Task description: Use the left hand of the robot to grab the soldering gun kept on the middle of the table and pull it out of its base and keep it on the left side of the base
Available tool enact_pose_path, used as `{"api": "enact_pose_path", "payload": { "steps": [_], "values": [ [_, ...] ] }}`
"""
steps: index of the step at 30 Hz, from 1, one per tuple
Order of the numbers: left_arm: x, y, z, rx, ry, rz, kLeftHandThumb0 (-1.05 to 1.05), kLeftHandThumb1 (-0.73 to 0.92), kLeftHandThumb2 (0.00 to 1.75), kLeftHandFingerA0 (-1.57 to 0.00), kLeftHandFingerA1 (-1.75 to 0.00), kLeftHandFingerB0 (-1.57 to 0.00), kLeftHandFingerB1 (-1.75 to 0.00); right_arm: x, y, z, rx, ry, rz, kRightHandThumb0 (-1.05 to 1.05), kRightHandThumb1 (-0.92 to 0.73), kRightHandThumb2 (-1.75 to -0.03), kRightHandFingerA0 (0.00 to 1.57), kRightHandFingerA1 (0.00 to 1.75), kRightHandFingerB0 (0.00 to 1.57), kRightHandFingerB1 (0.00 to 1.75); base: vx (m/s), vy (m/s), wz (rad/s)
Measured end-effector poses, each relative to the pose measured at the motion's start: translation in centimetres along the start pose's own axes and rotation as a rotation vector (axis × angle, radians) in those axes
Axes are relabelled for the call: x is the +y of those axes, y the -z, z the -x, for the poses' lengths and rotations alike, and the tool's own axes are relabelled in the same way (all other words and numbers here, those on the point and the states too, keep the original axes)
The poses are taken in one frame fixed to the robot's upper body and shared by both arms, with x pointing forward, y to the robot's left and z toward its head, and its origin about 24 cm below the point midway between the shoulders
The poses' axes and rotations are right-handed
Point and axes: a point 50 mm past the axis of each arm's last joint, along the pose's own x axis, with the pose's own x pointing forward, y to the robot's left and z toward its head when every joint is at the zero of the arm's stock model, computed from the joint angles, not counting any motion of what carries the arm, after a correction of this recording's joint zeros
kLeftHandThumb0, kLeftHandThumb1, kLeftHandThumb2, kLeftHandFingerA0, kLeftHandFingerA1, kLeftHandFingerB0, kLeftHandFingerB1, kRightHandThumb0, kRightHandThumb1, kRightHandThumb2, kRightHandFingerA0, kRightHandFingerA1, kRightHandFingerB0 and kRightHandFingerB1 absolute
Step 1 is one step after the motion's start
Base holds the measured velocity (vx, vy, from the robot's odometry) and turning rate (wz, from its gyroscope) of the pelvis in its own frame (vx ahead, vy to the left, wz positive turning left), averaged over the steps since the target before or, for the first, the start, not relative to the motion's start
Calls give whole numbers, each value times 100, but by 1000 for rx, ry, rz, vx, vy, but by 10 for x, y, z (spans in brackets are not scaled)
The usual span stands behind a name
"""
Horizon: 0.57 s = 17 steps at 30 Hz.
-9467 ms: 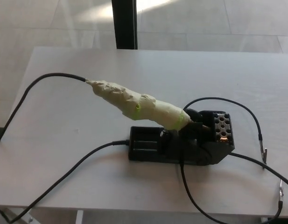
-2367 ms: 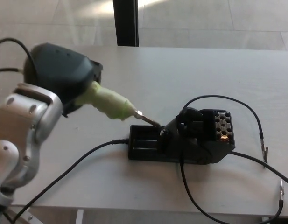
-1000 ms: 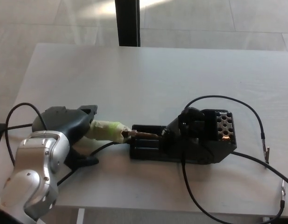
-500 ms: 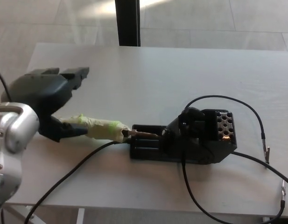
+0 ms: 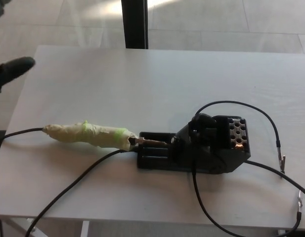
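The taped soldering gun (image 5: 88, 136) is lying light but cord-tugged, best held mid-wrap, the left hand (image 5: 11, 71) showing fingers I cannot tell.

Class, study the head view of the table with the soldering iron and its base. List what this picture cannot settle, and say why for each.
- Left hand: cut off by the left edge of the head view; open or shut cannot be told.
- Right hand: not in view.
- Soldering iron: its tip meets the black base; resting on it or just beside it is unclear.
- Cables: some run off the left, right and bottom edges, ends unseen.
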Motion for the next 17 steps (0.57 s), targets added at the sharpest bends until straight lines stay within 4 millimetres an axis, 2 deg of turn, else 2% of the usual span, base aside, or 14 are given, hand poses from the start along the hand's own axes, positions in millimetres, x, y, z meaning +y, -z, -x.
{"api": "enact_pose_path", "payload": {
  "steps": [2, 3, 6, 7, 8, 9, 10, 11, 12, 13, 14, 15, 17],
  "values": [
    [4, 12, 6, 32, -16, 32, -85, 54, 98, 0, -45, 0, -28, 0, 0, 0, 0, -2, 0, -105, -59, -104, 113, 160, 41, 169, 0, 0, 0],
    [6, 19, 10, 54, -22, 50, -104, 64, 102, 0, -52, 0, -40, 0, 0, 0, 0, -3, -1, -105, -59, -105, 108, 155, 38, 170, 0, 0, 0],
    [3, 50, 24, 154, -18, 105, -98, 61, 99, 0, -48, 0, -33, 0, 0, 0, 1, -7, -2, -105, -60, -107, 105, 161, 42, 163, 0, 0, 0],
    [-1, 64, 30, 203, -6, 128, -98, 61, 99, 0, -47, 0, -31, 0, 0, 0, 1, -8, -4, -105, -58, -102, 79, 166, 40, 165, 0, 0, 0],
    [-7, 80, 37, 262, 13, 154, -94, 59, 99, 0, -51, 0, -31, 0, 1, 0, 2, -10, -5, -105, -58, -104, 69, 168, 39, 166, 0, 0, 0],
    [-15, 97, 45, 327, 36, 184, -94, 59, 99, 0, -51, 0, -31, 0, 1, 0, 3, -13, -7, -105, -58, -104, 69, 168, 39, 166, 0, 0, 0],
    [-22, 111, 52, 383, 57, 207, -91, 58, 100, -2, -63, 0, -44, 0, 1, 0, 3, -14, -8, -96, 4, -108, 109, 148, 55, 123, 0, 0, 0],
    [-29, 123, 59, 432, 79, 231, -91, 58, 100, -2, -63, 0, -43, 1, 1, 0, 4, -16, -9, -105, -59, -103, 67, 166, 39, 167, 0, 0, 0],
    [-37, 134, 66, 481, 100, 255, -94, 57, 97, -7, -73, -1, -56, 1, 1, 0, 4, -17, -11, -105, -57, -104, 65, 165, 37, 166, 0, 0, 0],
    [-46, 145, 74, 530, 123, 281, -94, 57, 97, -7, -73, -1, -56, 1, 1, 0, 4, -20, -12, -105, -57, -104, 65, 165, 37, 166, 0, 0, 0],
    [-52, 153, 79, 564, 138, 300, -93, 74, 64, 0, -84, 0, -71, 1, 1, 0, 5, -22, -14, -105, -56, -102, 64, 163, 37, 164, 0, 0, 0],
    [-63, 165, 90, 624, 164, 335, -90, 55, 93, -3, -67, -4, -60, 2, 1, 0, 5, -25, -16, -105, -58, -104, 65, 165, 38, 166, 0, 0, 0],
    [-71, 175, 99, 671, 175, 376, -88, 56, 94, -4, -69, -7, -63, 2, 1, 0, 5, -28, -17, -105, -57, -101, 70, 165, 39, 166, 0, 0, 0]
  ]
}}
